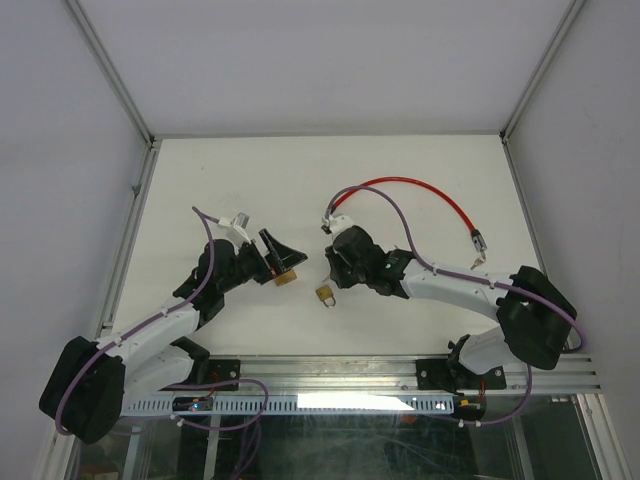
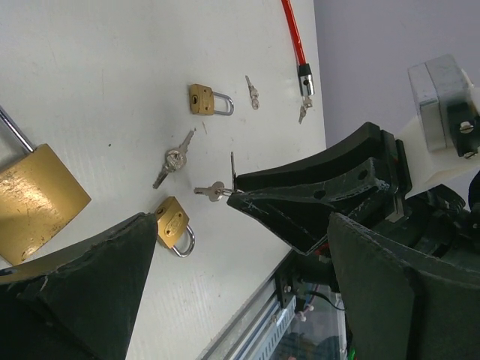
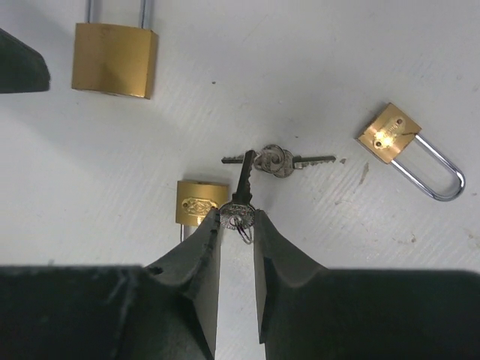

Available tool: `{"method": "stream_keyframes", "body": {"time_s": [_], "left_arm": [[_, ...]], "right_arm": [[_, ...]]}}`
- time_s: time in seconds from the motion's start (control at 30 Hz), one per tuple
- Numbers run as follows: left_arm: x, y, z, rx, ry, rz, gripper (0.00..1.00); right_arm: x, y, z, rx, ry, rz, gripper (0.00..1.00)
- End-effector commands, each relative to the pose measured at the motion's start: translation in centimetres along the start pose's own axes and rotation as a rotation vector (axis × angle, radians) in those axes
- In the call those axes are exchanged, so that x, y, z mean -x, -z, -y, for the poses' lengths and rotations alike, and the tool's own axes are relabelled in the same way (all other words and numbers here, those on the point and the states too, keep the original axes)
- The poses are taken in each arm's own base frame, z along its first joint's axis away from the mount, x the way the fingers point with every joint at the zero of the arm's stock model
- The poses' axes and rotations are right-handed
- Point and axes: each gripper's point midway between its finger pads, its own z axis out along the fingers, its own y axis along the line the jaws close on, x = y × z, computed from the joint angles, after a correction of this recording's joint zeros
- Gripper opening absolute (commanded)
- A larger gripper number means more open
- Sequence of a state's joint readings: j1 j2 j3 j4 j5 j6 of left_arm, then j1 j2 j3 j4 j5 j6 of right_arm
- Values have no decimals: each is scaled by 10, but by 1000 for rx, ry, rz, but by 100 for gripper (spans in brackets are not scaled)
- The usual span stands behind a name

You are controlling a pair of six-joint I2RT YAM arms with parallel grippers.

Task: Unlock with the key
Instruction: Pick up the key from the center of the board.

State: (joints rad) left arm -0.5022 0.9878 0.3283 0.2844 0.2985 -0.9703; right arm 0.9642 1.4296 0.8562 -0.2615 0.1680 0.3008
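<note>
On the matte white table [image 1: 420,180], we see the right gripper [image 3: 238,217] pinching a slim silver key [image 3: 241,187] by its head, just beside a squat brass padlock [image 3: 199,202], left gripper [image 1: 278,260] gaping wide.

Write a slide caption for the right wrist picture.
Right gripper pinches a key by its head beside a small brass padlock, spare keys lying just beyond.
</note>
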Motion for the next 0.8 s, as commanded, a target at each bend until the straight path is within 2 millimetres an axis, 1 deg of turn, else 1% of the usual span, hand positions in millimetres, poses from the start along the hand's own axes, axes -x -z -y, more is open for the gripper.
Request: {"method": "stream_keyframes", "body": {"time_s": [0.0,0.13,0.27,0.37,0.5,0.77], "left_arm": [[8,0,21,-76,5,15,99],[8,0,22,-88,34,23,99],[11,0,31,-121,45,26,98],[13,-2,36,-136,44,20,94],[14,-2,44,-164,43,15,87],[19,-7,39,-132,48,30,67]], "right_arm": [[52,6,-25,104,-2,204,0],[70,7,-37,157,24,289,0],[77,9,-48,228,87,367,0],[79,9,-55,275,137,410,0],[81,10,-59,300,148,455,0],[90,17,-65,324,145,518,0]]}}
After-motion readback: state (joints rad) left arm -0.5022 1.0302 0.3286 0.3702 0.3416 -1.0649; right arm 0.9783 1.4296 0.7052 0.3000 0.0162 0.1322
